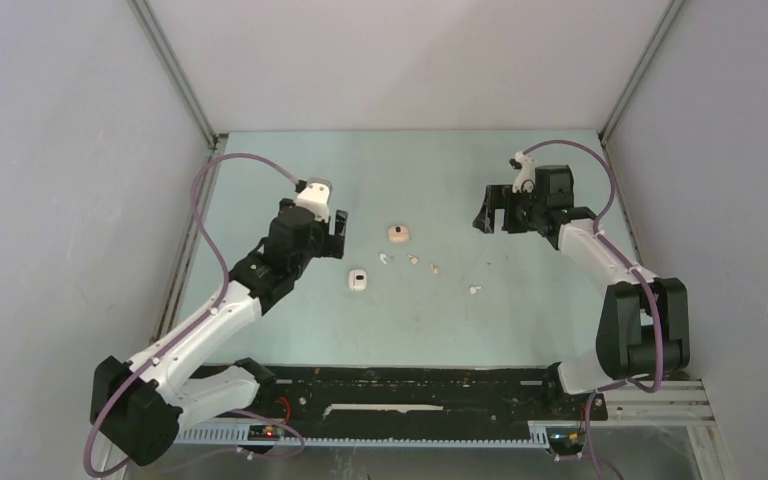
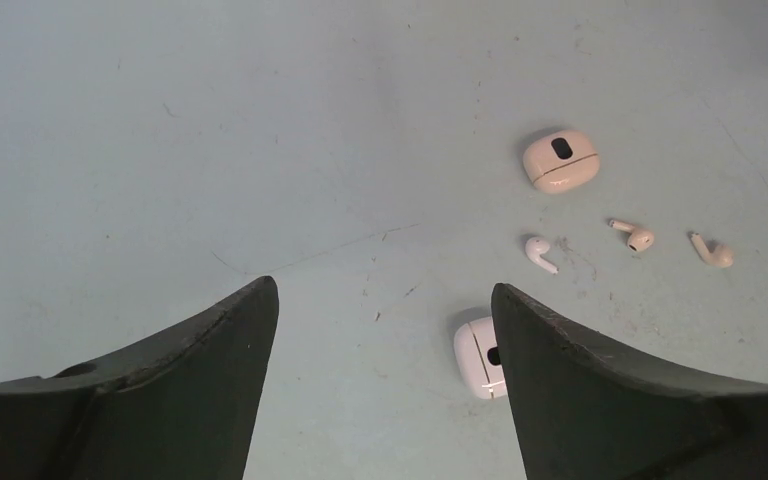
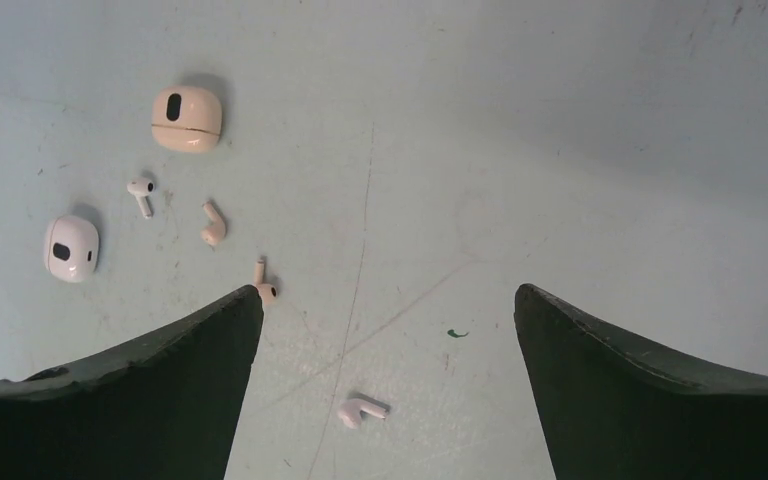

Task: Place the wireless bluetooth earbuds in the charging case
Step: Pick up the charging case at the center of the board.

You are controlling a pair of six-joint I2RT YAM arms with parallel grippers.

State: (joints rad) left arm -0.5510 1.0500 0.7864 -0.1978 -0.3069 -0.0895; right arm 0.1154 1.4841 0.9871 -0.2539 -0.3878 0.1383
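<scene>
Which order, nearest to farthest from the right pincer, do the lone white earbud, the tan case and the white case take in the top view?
1. The lone white earbud, on the near side of the right pincer.
2. The tan case, mid-table, to the pincer's left.
3. The white case, farther left still, toward the near edge.

The far case lies behind 4 earbuds; the near case, left of them.

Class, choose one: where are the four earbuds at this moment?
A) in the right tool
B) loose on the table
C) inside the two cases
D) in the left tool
B: two white earbuds and two tan earbuds lie bare on the table, outside the shut tan case and white case.
</scene>
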